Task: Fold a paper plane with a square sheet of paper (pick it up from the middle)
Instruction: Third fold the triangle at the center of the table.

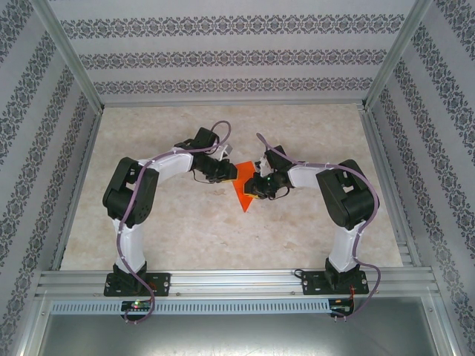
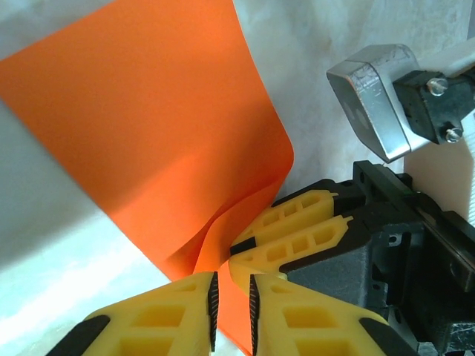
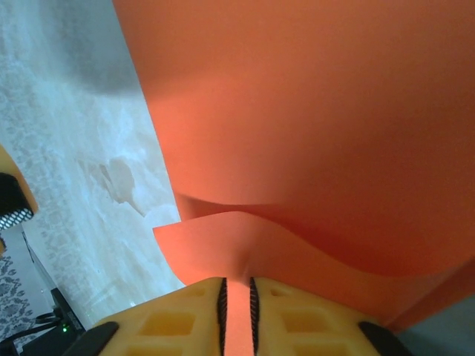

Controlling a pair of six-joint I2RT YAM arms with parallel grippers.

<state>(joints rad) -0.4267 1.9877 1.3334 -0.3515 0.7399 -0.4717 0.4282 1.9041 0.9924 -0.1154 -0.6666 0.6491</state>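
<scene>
Yellow-fingered left claw [image 2: 233,297] is still open above, and right claw [image 3: 237,293] is closing on, the orange paper [image 2: 148,126], apparently buckled upward.

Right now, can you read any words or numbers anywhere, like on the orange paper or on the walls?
There are no words, numbers or signs to read in any view.
The square sheet of paper is plain orange, with nothing printed on it.
The wallpaper has only a flowery pattern, no letters.
</scene>
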